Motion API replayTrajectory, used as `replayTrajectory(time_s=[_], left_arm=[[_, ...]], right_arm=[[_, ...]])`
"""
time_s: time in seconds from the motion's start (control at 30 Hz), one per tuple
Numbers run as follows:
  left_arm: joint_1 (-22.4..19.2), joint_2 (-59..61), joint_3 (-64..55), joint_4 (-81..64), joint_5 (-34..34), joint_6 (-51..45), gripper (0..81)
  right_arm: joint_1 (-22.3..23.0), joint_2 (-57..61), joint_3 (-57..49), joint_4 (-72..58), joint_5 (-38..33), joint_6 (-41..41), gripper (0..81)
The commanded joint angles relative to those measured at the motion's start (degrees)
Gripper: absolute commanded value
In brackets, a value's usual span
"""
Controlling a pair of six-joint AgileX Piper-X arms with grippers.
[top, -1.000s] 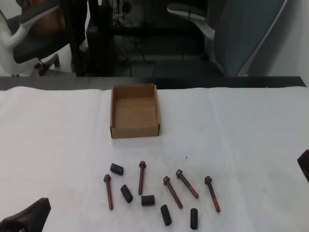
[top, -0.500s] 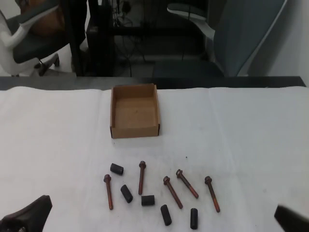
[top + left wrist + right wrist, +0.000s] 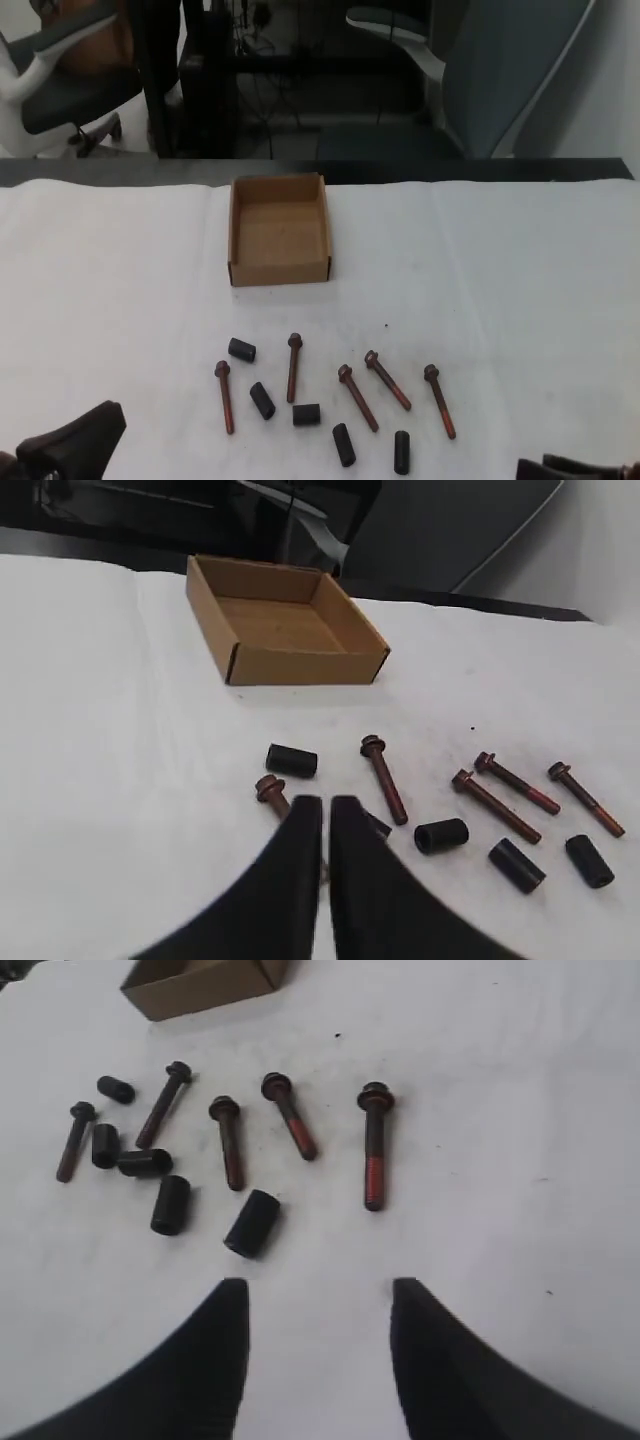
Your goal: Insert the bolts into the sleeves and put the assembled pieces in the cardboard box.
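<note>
Right jaws moved inward, bolts (image 3: 388, 381) loose

The box (image 3: 280, 271) sits at the frame's centre on the cloth (image 3: 520, 280); bolts (image 3: 292, 368) and sleeves (image 3: 262, 400) lie scattered together below it.

Sleeves (image 3: 262, 400) crowd bolts (image 3: 357, 397), perhaps touching; gap before box (image 3: 279, 270).

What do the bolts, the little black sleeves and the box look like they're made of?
The bolts look like metal, probably steel, with a dull reddish-brown coating or rust. The sleeves are matte black, rubber, plastic or blackened metal; unclear. The box is plain brown cardboard, folded walls showing.
</note>
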Motion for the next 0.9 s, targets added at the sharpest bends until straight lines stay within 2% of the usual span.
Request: replayTrajectory(time_s=[0.0,0.13,0.17,0.33,0.47,0.53,0.67,0.77,0.87], left_arm=[[-0.21,0.13,-0.56,-1.31,0.39,-0.37,22.7],[-0.21,0.13,-0.56,-1.94,-0.27,-4.31,57.8],[-0.21,0.13,-0.56,-1.93,-1.19,-5.43,61.2],[-0.21,0.13,-0.56,-1.6,-2.22,-6.02,61.9],[-0.21,0.13,-0.56,0.8,-4.56,-5.65,61.6],[-0.21,1.92,-1.51,4.65,-7.13,-6.06,57.5],[-0.87,12.42,-3.68,4.75,-6.94,-6.07,56.8],[-2.75,21.73,-6.53,-1.73,-7.49,-4.97,56.8],[-5.52,34.36,-11.4,-7.47,-10.23,-2.97,56.8]], right_arm=[[4.22,4.87,-4.57,0.52,2.93,1.13,43.1],[12.23,16.35,-10.93,1.1,9.28,2.54,43.1],[14.16,21.09,-13.04,1.13,10.95,3.4,43.1],[20.44,41.7,-22.62,0.45,12.94,7.73,45.2],[21.73,57.06,-32.11,0.59,12.9,10.69,67.9],[21.73,63.39,-36.79,1.31,12.9,12.64,66.6],[21.73,70.99,-44.03,7.23,17.04,12.98,53.9],[21.73,72.08,-45.64,11.03,21.88,12.78,54.0],[21.73,72.08,-45.77,13.71,22.95,15.69,54.0]])
